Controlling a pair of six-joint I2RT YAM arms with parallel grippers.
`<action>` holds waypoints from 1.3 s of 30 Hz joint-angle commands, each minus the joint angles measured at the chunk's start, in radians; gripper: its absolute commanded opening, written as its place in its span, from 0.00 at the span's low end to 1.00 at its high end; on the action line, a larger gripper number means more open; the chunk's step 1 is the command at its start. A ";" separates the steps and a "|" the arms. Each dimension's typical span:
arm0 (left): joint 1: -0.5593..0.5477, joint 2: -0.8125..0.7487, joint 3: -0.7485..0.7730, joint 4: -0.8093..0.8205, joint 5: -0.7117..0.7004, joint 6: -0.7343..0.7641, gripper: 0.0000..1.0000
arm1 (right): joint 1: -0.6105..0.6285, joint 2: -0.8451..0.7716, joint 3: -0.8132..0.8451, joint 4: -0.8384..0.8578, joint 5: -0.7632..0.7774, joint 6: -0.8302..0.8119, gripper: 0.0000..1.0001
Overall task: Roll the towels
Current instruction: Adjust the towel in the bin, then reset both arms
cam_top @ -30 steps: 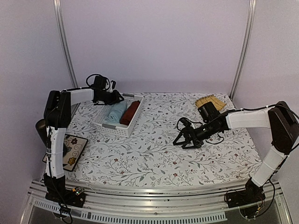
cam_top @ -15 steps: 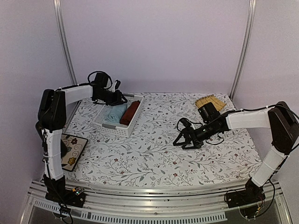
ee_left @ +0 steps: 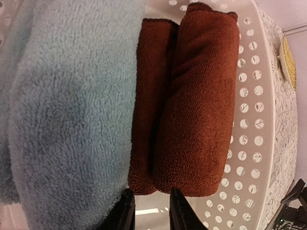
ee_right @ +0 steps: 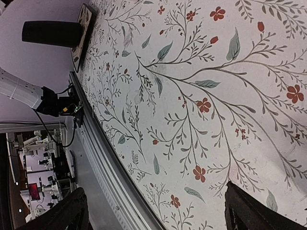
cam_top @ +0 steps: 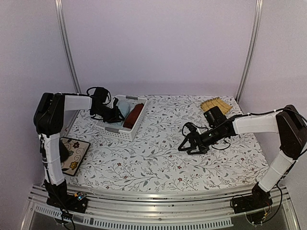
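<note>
Change: the left gripper (cam_top: 115,114) has swung from the far rim of the basket (cam_top: 120,132) down to its left side, with the jaws a little narrower.
Left gripper state: slightly apart, grasping nothing.
Right gripper (cam_top: 188,143): spread wide and empty, over the tablecloth (ee_right: 192,72).
Towels: the red towel (ee_left: 192,105) and the blue towel (ee_left: 67,120) lie side by side in the basket.
Meaning: probably a reach for one towel.

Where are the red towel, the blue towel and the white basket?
The red towel (ee_left: 196,96), left wrist view: middle of its wider half.
The blue towel (ee_left: 67,120), left wrist view: middle of its fluffy top side.
The basket (ee_left: 249,120), left wrist view: its side wall with the round holes.
</note>
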 commanded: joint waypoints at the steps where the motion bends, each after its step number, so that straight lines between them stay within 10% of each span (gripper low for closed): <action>1: 0.030 -0.062 -0.038 0.072 -0.048 -0.042 0.27 | 0.012 -0.027 0.003 0.020 0.009 0.007 0.99; 21: 0.029 -0.075 -0.072 0.181 0.058 -0.091 0.34 | 0.014 -0.051 0.033 -0.038 0.095 -0.027 0.99; 27: 0.005 -0.119 -0.070 0.162 0.045 -0.063 0.52 | 0.013 -0.076 0.041 -0.071 0.182 -0.043 0.99; 29: -0.001 -0.144 -0.070 0.153 0.039 -0.057 0.95 | 0.013 -0.089 0.042 -0.082 0.220 -0.048 0.99; 39: -0.045 -0.339 -0.104 0.099 -0.005 -0.030 0.97 | 0.009 -0.201 0.010 -0.103 0.436 -0.046 0.99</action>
